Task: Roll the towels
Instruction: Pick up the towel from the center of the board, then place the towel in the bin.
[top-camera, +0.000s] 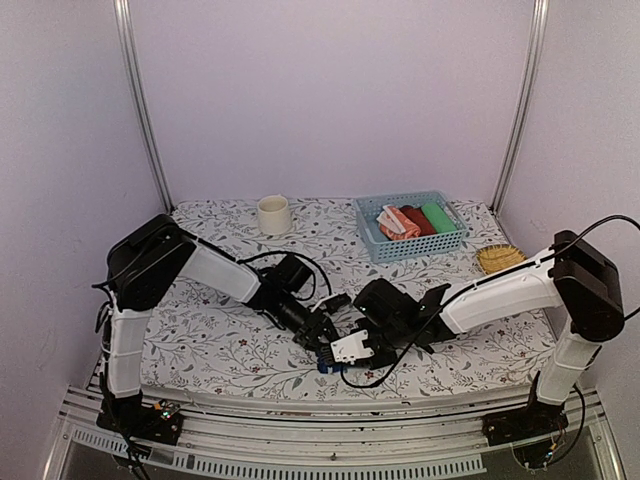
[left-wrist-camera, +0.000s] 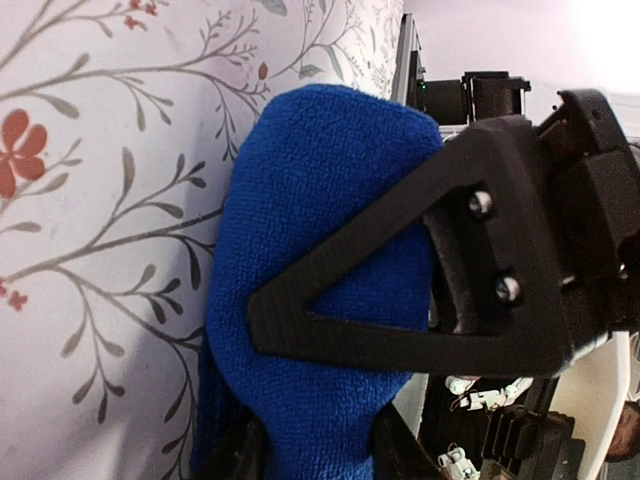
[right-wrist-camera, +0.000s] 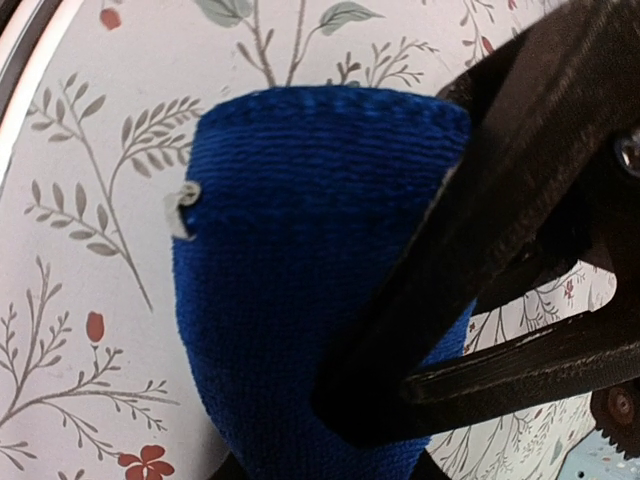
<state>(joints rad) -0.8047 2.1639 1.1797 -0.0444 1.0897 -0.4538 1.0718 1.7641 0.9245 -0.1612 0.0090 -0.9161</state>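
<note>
Blue towel (left-wrist-camera: 320, 200): plain royal blue terry, bunched into a thick rounded wad, not flat. Cannot tell if it is a tidy roll. Right wrist view shows a small white tag (right-wrist-camera: 182, 210) on its side. It sits on the floral table cover (top-camera: 220, 330) right at the tips of both grippers, which meet nose to nose over it.

Left gripper (top-camera: 318, 338): the towel runs down between its own fingers in the left wrist view, so it is pinching the towel.

Right gripper (top-camera: 345, 352): one triangular finger (left-wrist-camera: 400, 290) lies across the towel. Cannot tell whether its jaws are clamped or spread.

Light-blue mesh basket (top-camera: 372, 235) is well beyond the right gripper, off to its right. Inside, side by side: orange-salmon towel (top-camera: 397, 224) with white print, rolled, then red roll (top-camera: 417, 220), then green roll (top-camera: 438, 217).

Cream cup (top-camera: 273, 214) stands well beyond the left gripper; its contents are not visible.
</note>
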